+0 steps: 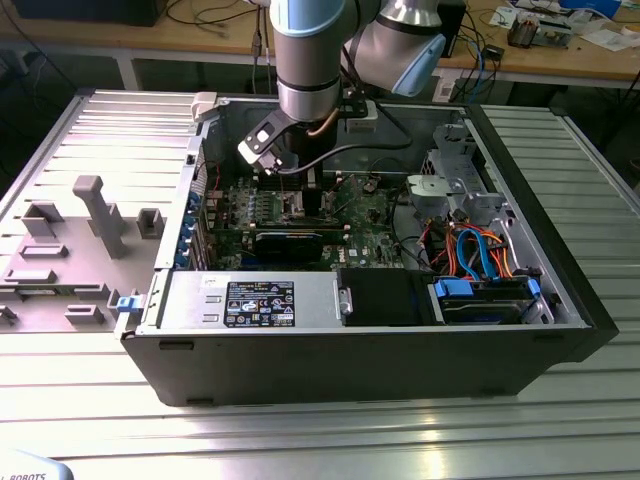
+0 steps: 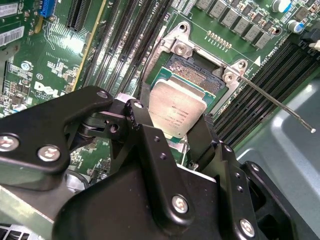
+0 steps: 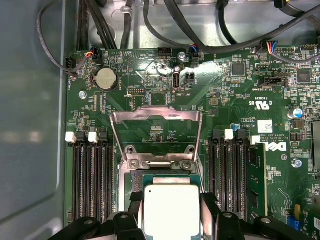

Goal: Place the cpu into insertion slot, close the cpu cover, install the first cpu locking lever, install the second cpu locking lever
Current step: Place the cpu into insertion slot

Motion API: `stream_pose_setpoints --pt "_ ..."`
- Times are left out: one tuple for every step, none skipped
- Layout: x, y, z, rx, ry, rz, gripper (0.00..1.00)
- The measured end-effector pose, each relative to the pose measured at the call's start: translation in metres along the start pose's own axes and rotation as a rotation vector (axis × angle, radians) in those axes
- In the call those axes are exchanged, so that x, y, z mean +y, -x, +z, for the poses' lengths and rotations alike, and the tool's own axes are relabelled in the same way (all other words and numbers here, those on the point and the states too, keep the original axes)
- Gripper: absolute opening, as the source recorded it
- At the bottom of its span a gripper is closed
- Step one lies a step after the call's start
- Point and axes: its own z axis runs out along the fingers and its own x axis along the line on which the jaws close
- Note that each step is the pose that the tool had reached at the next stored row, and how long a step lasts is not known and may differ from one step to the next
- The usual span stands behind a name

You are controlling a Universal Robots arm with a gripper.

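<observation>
My gripper (image 3: 171, 206) is shut on the cpu (image 3: 171, 212), a small square chip with a silvery top, with one black finger (image 3: 131, 220) on each side. In the second wrist view the cpu (image 2: 177, 106) hangs slightly tilted just over the insertion slot (image 2: 194, 71), whose dark pin field shows beyond the chip's edge. The cpu cover (image 3: 156, 115), a thin metal frame with a large window, is swung open and lies back from the socket. A thin locking lever (image 2: 275, 102) sticks out free from the socket's corner. In the exterior view the gripper (image 1: 300, 188) reaches down into the computer case.
Long black memory slots (image 3: 95, 180) flank the socket on both sides. The case wall (image 3: 30, 125) stands close by, and cables (image 3: 150, 25) run along the board's far edge. The exterior view shows a drive cage with blue and orange cables (image 1: 480, 255) and a grey fixture tray (image 1: 80, 240).
</observation>
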Motion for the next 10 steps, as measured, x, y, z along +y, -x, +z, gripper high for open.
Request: stream_pose_setpoints --pt "0.0 -0.0011 0.0 -0.0009 0.0 0.0 0.54" --pt "0.0 -0.0019 0.0001 -0.001 0.0 0.0 0.54" --pt "0.0 -0.0019 0.0003 -0.0009 0.0 0.0 0.54" --pt "-0.0005 -0.0021 0.0011 -0.0008 0.0001 0.0 0.54" --pt "-0.001 -0.0021 0.0019 -0.0009 0.0 0.0 0.54" --pt "-0.0014 -0.0022 0.0029 -0.0009 0.0 0.0 0.54" --pt "-0.0016 -0.0024 0.0036 -0.001 0.0 0.0 0.54" --pt "-0.0018 -0.0027 0.004 -0.001 0.0 0.0 0.54" --pt "-0.0022 -0.003 0.0046 -0.0009 0.0 0.0 0.54" --pt "-0.0023 -0.0031 0.0052 -0.0008 0.0001 0.0 0.54"
